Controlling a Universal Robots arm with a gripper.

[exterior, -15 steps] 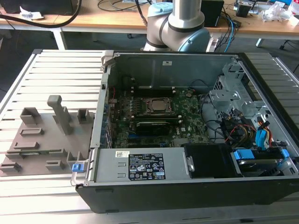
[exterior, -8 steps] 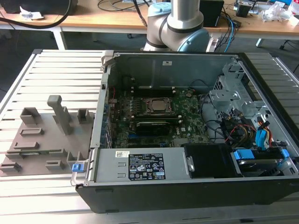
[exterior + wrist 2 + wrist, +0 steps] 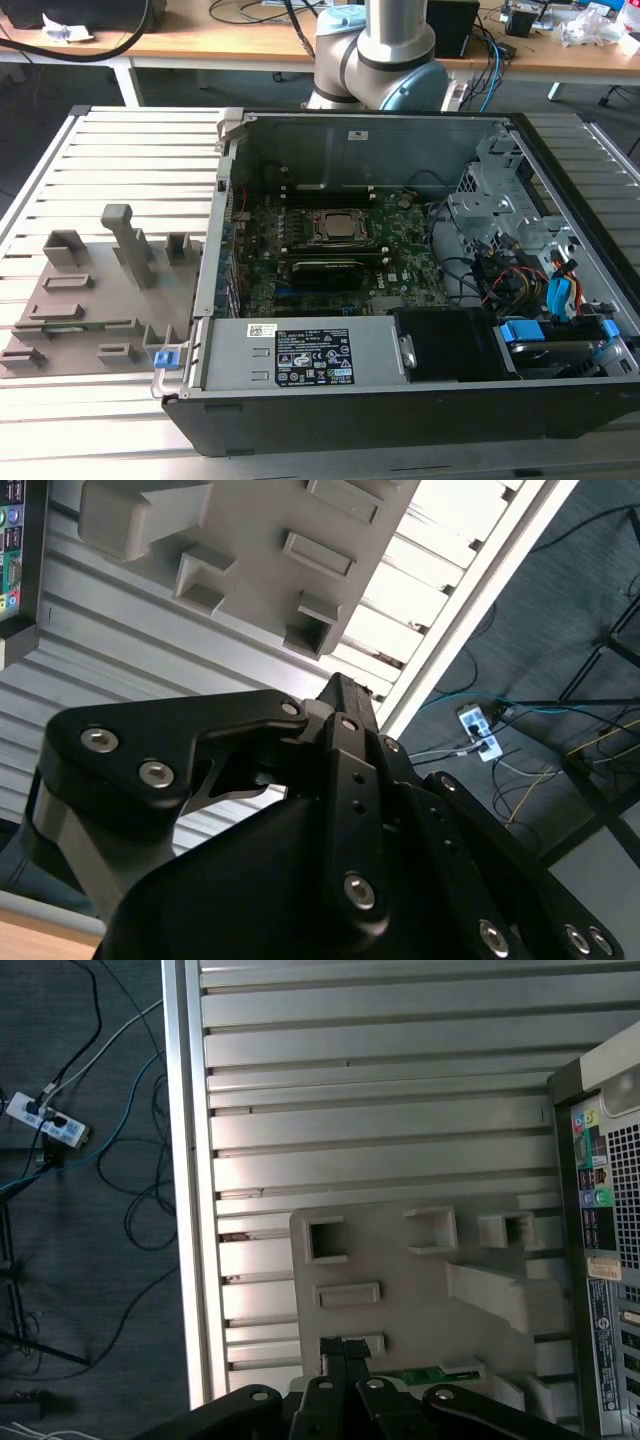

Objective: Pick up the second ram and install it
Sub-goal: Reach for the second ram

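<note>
second ram (image 3: 441,1372) ×1 — on grey fixture (image 3: 400,1280) ×1 | gripper (image 3: 345,1348) ×1 — pressed together, well away from the ram

The exterior view stands off the arm and looks down from a raised spot into the open computer case (image 3: 400,425). The arm (image 3: 395,45) is at the far side and the grey fixture plate (image 3: 100,300) on the exterior view's left. The first wrist view looks almost straight down from high over the slatted table (image 3: 380,1090). The second wrist view sits tilted, close behind the gripper (image 3: 342,695). All three views share the fixture plate, and both wrist views catch the floor's power strip (image 3: 45,1120).
</note>
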